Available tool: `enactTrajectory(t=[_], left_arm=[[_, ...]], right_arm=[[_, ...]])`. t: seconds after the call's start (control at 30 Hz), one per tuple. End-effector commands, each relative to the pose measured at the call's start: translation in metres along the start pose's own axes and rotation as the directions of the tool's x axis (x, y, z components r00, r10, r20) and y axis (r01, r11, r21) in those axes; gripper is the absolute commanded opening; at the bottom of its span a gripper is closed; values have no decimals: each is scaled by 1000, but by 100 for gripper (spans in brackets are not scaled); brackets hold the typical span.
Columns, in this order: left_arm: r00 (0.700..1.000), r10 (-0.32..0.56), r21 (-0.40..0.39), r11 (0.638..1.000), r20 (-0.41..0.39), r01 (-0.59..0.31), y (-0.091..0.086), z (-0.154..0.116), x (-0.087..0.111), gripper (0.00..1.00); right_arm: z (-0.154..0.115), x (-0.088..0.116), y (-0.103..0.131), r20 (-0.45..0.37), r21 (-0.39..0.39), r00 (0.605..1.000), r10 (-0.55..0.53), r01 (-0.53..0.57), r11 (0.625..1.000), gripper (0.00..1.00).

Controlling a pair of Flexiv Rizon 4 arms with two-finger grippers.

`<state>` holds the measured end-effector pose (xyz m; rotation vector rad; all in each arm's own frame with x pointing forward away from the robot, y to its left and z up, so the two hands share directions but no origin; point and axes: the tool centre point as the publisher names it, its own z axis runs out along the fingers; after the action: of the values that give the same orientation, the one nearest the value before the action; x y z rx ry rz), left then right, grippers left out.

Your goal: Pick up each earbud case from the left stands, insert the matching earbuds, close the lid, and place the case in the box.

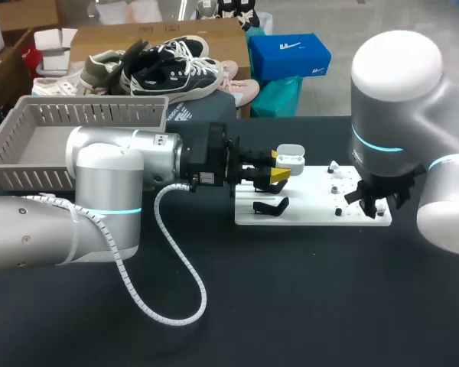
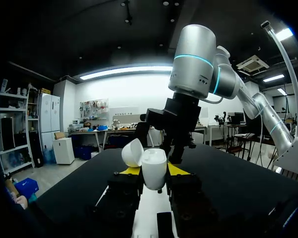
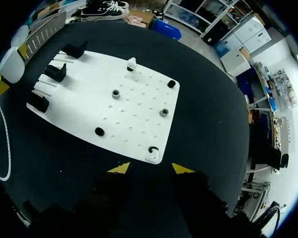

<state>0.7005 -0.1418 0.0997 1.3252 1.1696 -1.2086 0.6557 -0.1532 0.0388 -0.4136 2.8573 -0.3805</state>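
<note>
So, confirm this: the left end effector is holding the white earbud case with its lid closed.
Wrong on the lid: the left wrist view shows the left end effector holding the white earbud case with its lid open, tipped back from the body.

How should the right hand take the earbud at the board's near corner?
Probably by its exposed top, straight down from above: the earbud sits in a holder at the corner of the white board, ahead of the open right hand, leaving only its top free.
</note>
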Motion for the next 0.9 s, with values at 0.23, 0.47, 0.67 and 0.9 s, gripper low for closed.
enactTrajectory(t=[0.23,0.47,0.67,0.9], left_arm=[[1000,1,-1,1000,2,-1,0,0,1,0],[1000,1,-1,1000,2,-1,0,0,1,0],[1000,1,-1,1000,2,-1,0,0,1,0],[1000,1,-1,1000,2,-1,0,0,1,0]], right_arm=[[11,-6,1,-32,15,999,8,-7,1000,41],[15,-7,2,-44,15,999,9,-8,1000,37],[17,-7,1,-47,17,999,9,-8,1000,31],[18,-7,-1,-53,21,999,12,-11,1000,25]])
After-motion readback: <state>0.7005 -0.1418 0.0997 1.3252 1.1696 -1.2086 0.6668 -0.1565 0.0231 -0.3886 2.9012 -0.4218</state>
